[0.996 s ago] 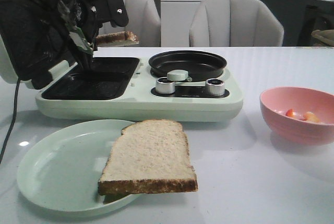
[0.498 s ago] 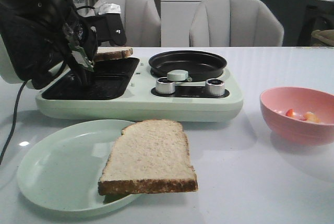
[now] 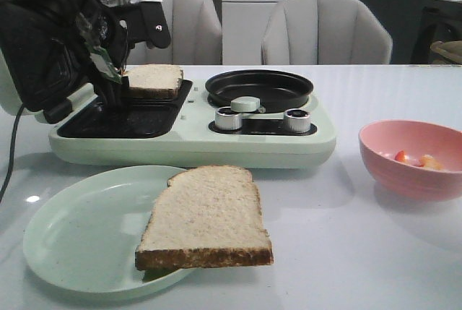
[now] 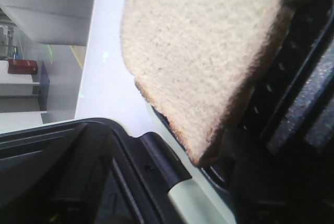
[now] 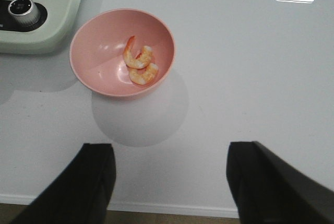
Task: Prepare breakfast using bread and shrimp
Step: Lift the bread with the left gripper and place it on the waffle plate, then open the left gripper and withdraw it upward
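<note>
My left gripper (image 3: 117, 87) is part open by the left edge of one bread slice (image 3: 154, 80), which rests on the far end of the black grill plate (image 3: 119, 115) of the pale green sandwich maker. In the left wrist view this bread (image 4: 209, 51) fills the upper middle of the frame, with its corner by my dark finger (image 4: 261, 182). The other bread slice (image 3: 206, 216) lies on a pale green plate (image 3: 79, 230) and overhangs its rim. Two shrimp (image 5: 140, 65) lie in a pink bowl (image 5: 104, 67). My right gripper (image 5: 169, 182) is open and empty above the table near the bowl.
The sandwich maker's open lid (image 3: 36, 50) stands behind my left arm. A round black pan (image 3: 260, 87) and two knobs (image 3: 263, 118) sit on its right half. The pink bowl (image 3: 415, 158) stands at the right of the table. Two grey chairs stand beyond the table.
My left gripper has brought the bread down from above the back of the sandwich maker to the grill plate, and the slice has tilted its face forward. The right side has not changed.
</note>
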